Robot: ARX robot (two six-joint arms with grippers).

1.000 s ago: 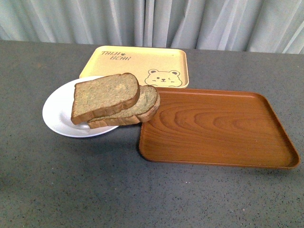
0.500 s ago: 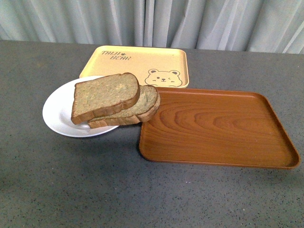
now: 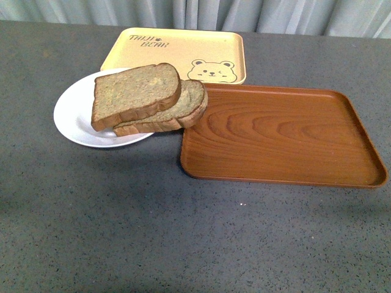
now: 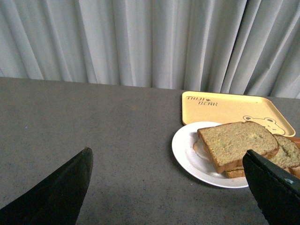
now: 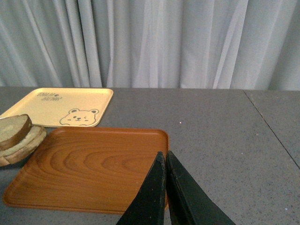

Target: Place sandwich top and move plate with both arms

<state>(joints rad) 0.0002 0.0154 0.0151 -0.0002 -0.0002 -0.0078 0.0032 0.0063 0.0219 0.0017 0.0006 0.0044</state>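
Plate [image 3: 72, 116] — sandwich top [image 3: 135, 94] overhangs rim toward wood tray [image 3: 281, 137]; left hand [image 4: 166, 151] spread wide; right hand [image 5: 165, 153] closed

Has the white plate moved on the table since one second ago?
No. The plate keeps its place beside the bear tray and wooden tray; only the whole view shifted.

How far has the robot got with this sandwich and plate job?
Done, it seems: the sandwich top lies on the paler slice on the plate. In hand: nothing; the left gripper is open and the right gripper shut, both empty and away from the plate. Left: moving the plate, which sits beside the brown tray.
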